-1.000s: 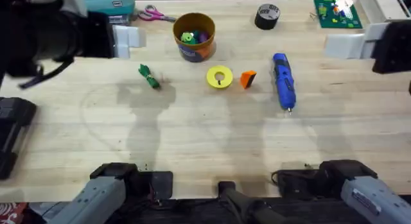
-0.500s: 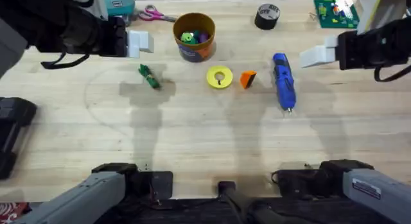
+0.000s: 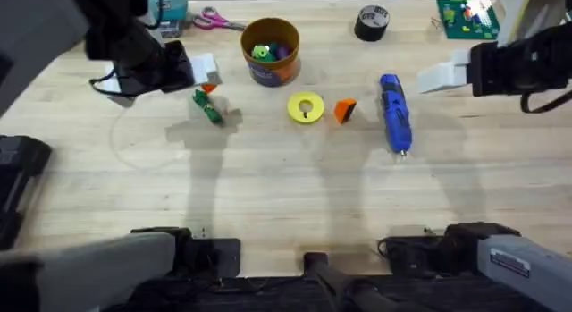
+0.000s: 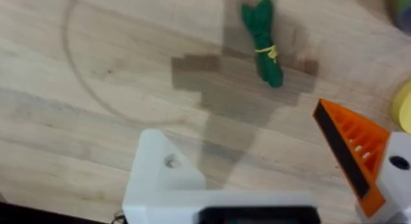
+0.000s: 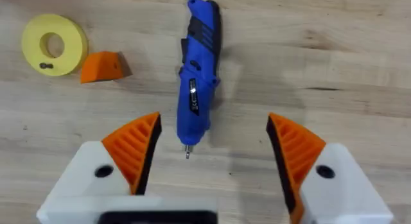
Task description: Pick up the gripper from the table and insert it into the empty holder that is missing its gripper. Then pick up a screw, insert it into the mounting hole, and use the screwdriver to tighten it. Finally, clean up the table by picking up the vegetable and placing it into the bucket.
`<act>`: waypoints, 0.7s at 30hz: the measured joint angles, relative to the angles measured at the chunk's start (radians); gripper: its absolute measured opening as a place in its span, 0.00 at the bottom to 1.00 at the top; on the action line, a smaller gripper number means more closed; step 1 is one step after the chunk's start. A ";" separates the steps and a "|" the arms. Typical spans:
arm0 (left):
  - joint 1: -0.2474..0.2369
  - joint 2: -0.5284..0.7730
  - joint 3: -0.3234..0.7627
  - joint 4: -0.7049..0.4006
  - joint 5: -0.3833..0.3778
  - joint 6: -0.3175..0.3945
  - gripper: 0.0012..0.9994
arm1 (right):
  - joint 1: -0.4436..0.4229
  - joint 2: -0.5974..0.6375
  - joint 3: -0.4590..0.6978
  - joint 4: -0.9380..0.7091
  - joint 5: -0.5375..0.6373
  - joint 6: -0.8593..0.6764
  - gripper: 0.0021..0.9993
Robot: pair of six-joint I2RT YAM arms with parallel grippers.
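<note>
Here the orange wedge [image 3: 345,110] lies mid-table, just beside a yellow disc [image 3: 306,108] and near the screwdriver [image 3: 394,113]. Small, stiff and probably light, it should be pinched across its flat sides. The right gripper [image 5: 212,150] stands wide apart; the left gripper [image 4: 270,172], one pad missing, likewise gapes, empty.

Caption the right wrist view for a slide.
Open right gripper hovering over the blue screwdriver, with the loose orange wedge and yellow disc lying beside it.

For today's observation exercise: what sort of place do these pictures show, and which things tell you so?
Probably a robotics workbench: a wooden table carrying a blue screwdriver, a small orange wedge and a roll of tape.
</note>
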 joint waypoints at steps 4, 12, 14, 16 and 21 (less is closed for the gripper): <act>0.004 0.113 0.046 0.010 0.011 -0.082 0.99 | 0.000 0.000 0.000 0.000 0.000 0.000 1.00; 0.098 0.284 0.061 0.135 0.137 -0.198 0.99 | 0.000 0.000 0.000 0.000 0.000 0.000 1.00; 0.101 0.335 0.061 0.158 0.157 -0.221 0.99 | 0.000 0.000 0.000 0.000 0.000 0.000 1.00; 0.097 0.354 0.062 0.161 0.161 -0.226 0.99 | 0.000 0.000 0.000 0.000 0.000 0.000 1.00; 0.095 0.398 0.062 0.161 0.166 -0.230 0.99 | 0.000 0.000 0.000 0.001 0.000 0.000 1.00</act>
